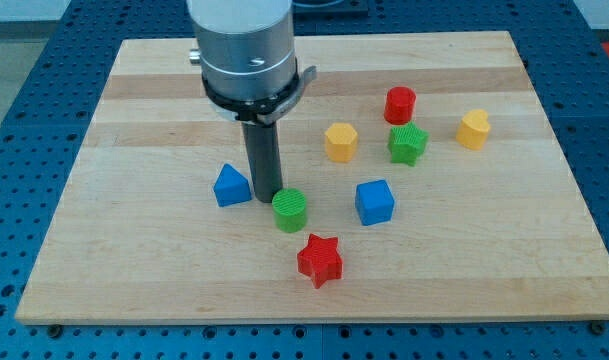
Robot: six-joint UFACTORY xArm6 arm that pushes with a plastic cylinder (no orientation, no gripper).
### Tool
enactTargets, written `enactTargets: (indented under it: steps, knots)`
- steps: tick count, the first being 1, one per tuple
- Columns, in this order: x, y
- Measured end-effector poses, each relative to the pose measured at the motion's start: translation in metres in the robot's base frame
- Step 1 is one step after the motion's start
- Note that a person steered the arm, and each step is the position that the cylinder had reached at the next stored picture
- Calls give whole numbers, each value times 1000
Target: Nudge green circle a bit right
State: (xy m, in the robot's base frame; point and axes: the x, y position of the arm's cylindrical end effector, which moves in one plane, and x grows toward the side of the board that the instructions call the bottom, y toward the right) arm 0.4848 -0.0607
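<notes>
Ribbed green circle [291,210] on pale wood, my jawless rod tip [267,199] touching its left.

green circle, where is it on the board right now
The green circle sits just below the board's centre, my tip at its left edge, between the blue triangle and blue cube, above the red star.

The table [134,250] is pale wood, smooth, matt, with visible grain strips. The green circle [290,210] looks like ridged matt plastic, as does the green star [407,144]. My tip [266,199] ends a dark matt rod under a brushed metal cylinder [242,40].
</notes>
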Motion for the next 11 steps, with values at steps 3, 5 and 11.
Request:
enactTargets:
  steps: [3,5,11]
  knots:
    - [-3,-112]
    - [28,-95]
    - [42,5]
